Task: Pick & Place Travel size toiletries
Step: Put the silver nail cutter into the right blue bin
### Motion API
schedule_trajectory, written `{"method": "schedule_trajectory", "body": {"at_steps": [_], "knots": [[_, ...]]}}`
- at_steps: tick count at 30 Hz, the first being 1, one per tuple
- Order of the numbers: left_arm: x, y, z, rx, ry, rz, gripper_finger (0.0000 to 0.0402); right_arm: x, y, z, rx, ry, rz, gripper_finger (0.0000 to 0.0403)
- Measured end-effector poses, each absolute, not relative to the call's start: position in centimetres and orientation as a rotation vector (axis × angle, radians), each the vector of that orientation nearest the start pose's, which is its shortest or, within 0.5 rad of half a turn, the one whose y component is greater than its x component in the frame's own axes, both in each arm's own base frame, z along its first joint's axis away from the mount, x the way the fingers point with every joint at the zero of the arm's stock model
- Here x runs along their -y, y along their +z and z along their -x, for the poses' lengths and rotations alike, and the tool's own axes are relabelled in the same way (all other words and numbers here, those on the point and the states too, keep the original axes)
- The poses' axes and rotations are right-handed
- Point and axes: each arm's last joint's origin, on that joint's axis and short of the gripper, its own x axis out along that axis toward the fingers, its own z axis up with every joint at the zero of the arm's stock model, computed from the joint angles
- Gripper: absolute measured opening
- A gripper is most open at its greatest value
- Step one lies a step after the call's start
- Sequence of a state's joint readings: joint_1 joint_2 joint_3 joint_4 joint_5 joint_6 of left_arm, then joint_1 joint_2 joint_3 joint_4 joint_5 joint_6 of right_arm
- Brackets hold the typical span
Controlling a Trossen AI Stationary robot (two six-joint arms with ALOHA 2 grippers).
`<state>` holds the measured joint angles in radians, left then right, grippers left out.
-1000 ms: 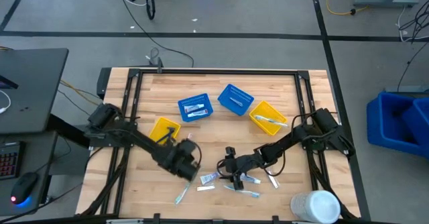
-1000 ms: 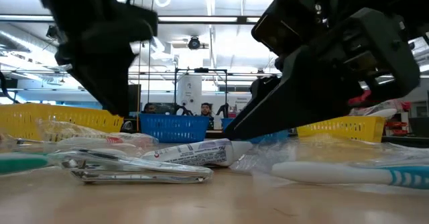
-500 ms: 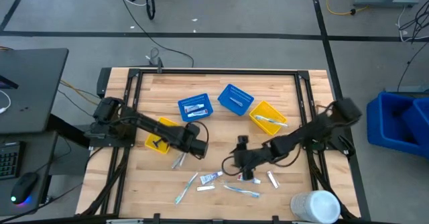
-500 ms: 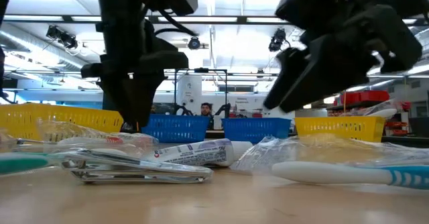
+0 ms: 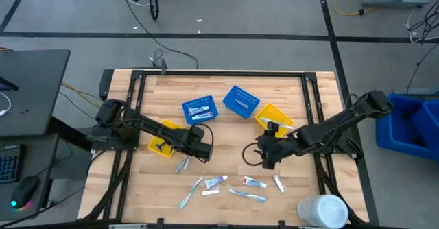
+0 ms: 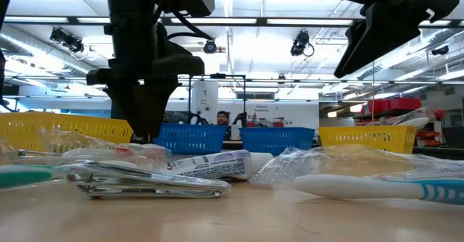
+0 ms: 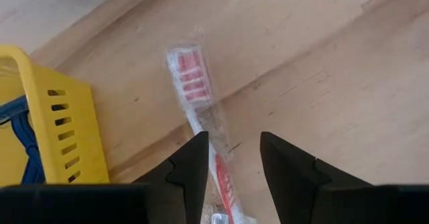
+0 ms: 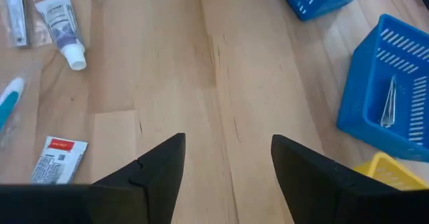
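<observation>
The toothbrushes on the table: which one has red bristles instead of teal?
The wrapped toothbrush lying beside the left yellow basket, right under the open left gripper. Its head and handle markings are red; the toothbrushes in the front pile show teal.

Four baskets point(image 5: 238, 101) sit in a row across the table's point(image 5: 219, 81) middle. Toiletries point(image 5: 226, 184) lie scattered before them, and one toothbrush point(image 7: 201, 106) lies just beside the leftmost basket point(image 5: 163, 138).
</observation>
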<state>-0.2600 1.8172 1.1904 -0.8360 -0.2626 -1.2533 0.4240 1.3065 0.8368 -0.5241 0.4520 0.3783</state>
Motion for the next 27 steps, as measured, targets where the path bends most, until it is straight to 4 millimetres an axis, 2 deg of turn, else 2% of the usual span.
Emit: {"method": "schedule_trajectory", "body": {"at_steps": [6, 10, 14, 19, 23, 27], "knots": [[7.9, 16.9, -32.1, -1.192, 0.774, 0.64, 0.0144, -9.2, 22.0, -23.2, -0.89, -0.174, 0.059, 0.0219], [8.2, 16.9, -32.2, -1.182, 0.741, 0.637, 0.0144, -9.4, 21.5, -23.0, -0.929, -0.098, 0.009, 0.0219], [8.4, 17.0, -32.5, -1.164, 0.713, 0.656, 0.0144, -10.0, 20.5, -22.3, -1.043, -0.017, -0.247, 0.0225], [8.3, 17.0, -32.7, -1.141, 0.709, 0.628, 0.0144, -11.5, 18.1, -20.0, -1.241, -0.037, -0.532, 0.0224], [8.3, 17.0, -32.7, -1.132, 0.716, 0.622, 0.0144, -13.2, 16.3, -18.2, -1.369, -0.073, -0.583, 0.0212], [8.3, 17.1, -32.8, -1.111, 0.723, 0.617, 0.0144, -14.3, 15.4, -18.0, -1.38, -0.14, -0.615, 0.0205]]}}
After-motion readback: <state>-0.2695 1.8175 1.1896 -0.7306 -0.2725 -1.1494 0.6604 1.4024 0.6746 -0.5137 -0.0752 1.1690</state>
